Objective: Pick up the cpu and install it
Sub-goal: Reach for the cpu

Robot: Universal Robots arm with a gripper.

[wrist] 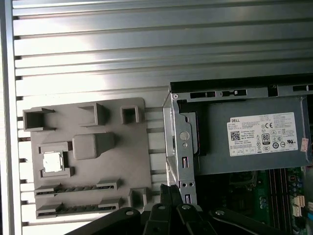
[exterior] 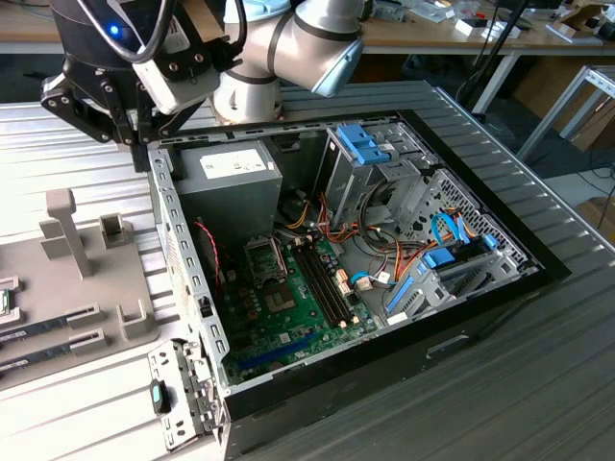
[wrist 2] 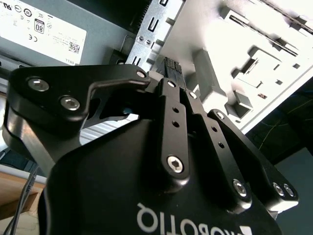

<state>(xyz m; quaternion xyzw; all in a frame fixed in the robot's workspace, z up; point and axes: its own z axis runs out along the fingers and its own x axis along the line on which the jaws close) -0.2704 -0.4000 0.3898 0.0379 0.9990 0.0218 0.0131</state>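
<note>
At the exterior view's left, your cpu (wrist: 53, 162) lies in the grey fixture tray (wrist: 132, 147). The gripper (wrist 2: 170, 64), fingers pressed together and empty, hovers over the computer case's (exterior: 461, 346) far-left corner by the power supply (wrist: 215, 156).

In the exterior view we see the case (exterior: 365, 370) on the table (exterior: 96, 408), with the tray (exterior: 125, 279) at its nine o'clock. The supply (exterior: 231, 187) sits in the case's eleven o'clock corner, the board (exterior: 288, 312) at the supply's six. The cpu (wrist: 53, 162) lies in a tray pocket. The pincer (exterior: 133, 142) hangs above the case's ten o'clock corner.
</note>
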